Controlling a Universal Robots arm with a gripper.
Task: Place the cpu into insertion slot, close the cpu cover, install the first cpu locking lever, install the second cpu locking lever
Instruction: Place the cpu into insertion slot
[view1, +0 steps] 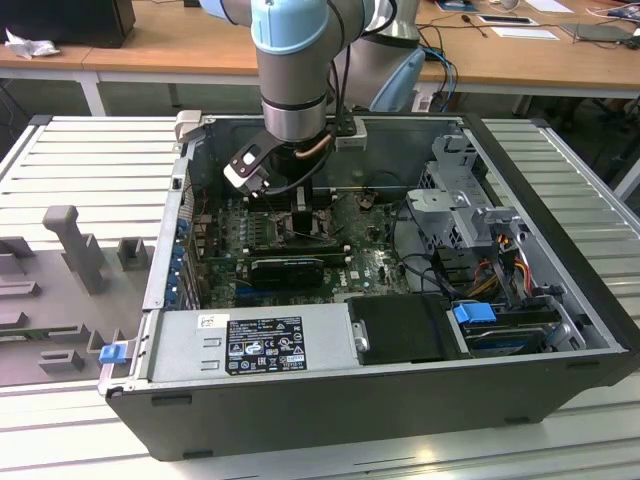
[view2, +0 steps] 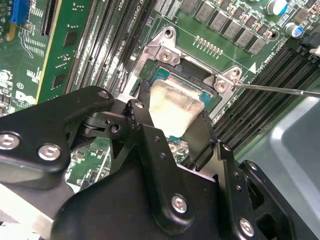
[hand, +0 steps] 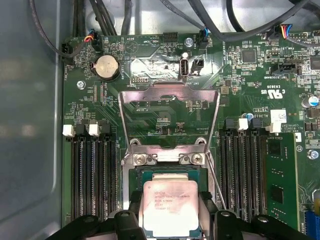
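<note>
In both wrist views the cpu (hand: 170, 207) (view2: 175, 106), a pale silver square chip, sits between my two black fingers (hand: 134, 201) (view2: 206, 125), which touch its opposite sides. My gripper (hand: 170, 212) (view2: 175, 112) is shut on it, right at the insertion slot (hand: 150, 172) (view2: 170, 75); I cannot tell if the chip is fully seated. The cpu cover (hand: 170, 89), a silver frame with a big window, is swung open and lies back from the slot. A thin locking lever (view2: 280, 90) sticks out beside the socket. In the exterior view the gripper (view1: 300, 205) reaches down into the open computer case (view1: 560, 330).
Long black memory slots (hand: 92, 175) (hand: 245, 170) flank the socket on both sides. A green expansion card (view2: 65, 45) stands close by. Cables (view1: 420, 240), a drive cage (view1: 465, 200) and the power supply (view1: 260, 340) crowd the case.
</note>
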